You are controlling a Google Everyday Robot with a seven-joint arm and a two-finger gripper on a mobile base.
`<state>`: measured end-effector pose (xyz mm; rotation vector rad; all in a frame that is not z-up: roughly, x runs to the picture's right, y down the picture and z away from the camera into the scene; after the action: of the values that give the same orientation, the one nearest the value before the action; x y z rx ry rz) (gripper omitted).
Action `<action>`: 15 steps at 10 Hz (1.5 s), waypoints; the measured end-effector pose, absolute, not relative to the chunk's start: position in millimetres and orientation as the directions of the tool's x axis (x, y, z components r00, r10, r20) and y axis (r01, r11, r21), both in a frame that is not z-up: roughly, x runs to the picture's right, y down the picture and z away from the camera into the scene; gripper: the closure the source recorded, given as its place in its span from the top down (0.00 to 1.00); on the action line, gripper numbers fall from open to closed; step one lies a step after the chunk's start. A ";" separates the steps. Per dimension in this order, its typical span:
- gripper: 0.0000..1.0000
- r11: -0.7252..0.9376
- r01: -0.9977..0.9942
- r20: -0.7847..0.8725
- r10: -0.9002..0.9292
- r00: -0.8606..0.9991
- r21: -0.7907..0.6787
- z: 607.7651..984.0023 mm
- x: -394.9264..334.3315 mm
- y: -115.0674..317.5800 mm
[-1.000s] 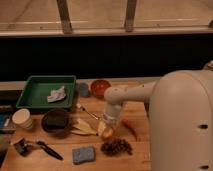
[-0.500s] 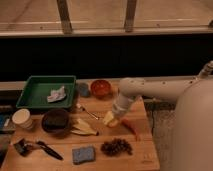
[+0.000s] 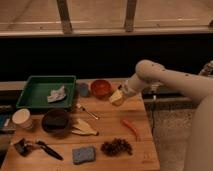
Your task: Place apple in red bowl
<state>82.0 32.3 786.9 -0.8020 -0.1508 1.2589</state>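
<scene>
The apple (image 3: 116, 99), pale yellow-orange, sits in my gripper (image 3: 119, 96), which is shut on it above the wooden table. It hangs just right of the red bowl (image 3: 101, 88), a small glossy bowl at the back of the table, and slightly nearer than it. The white arm reaches in from the right. The apple is beside the bowl's right rim, not over its middle. The fingers are mostly hidden by the apple and wrist.
A green tray (image 3: 30, 95) with a white cloth stands at the back left, a blue-grey cup (image 3: 83, 90) beside it. A dark brown bowl (image 3: 56, 120), banana-like pieces (image 3: 84, 128), a spoon (image 3: 88, 111), a carrot-like thing (image 3: 131, 128), a blue sponge (image 3: 83, 154) and a dark cluster (image 3: 116, 147) lie nearer.
The gripper has lifted the apple from the table's middle, near the banana pieces, and carried it back toward the red bowl. The arm has swung away from the camera.
</scene>
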 end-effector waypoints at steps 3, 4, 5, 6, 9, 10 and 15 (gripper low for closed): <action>0.00 0.073 -0.706 -0.121 0.968 0.221 -0.705 767.6 111.2 -35.9; 0.00 0.076 -0.698 -0.099 0.973 0.207 -0.712 765.0 114.9 -42.8; 0.00 0.077 -0.695 -0.092 0.975 0.202 -0.715 763.8 116.2 -45.1; 0.00 0.078 -0.694 -0.092 0.975 0.204 -0.716 763.9 114.8 -45.3; 0.00 0.078 -0.693 -0.091 0.975 0.203 -0.717 763.8 113.9 -45.5; 0.00 0.074 -0.687 -0.086 0.977 0.195 -0.723 764.9 113.3 -47.1; 0.00 0.095 -0.656 -0.066 0.974 0.217 -0.749 787.0 107.5 -71.0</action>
<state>107.5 -71.0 787.0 -0.7565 -0.5202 1.2919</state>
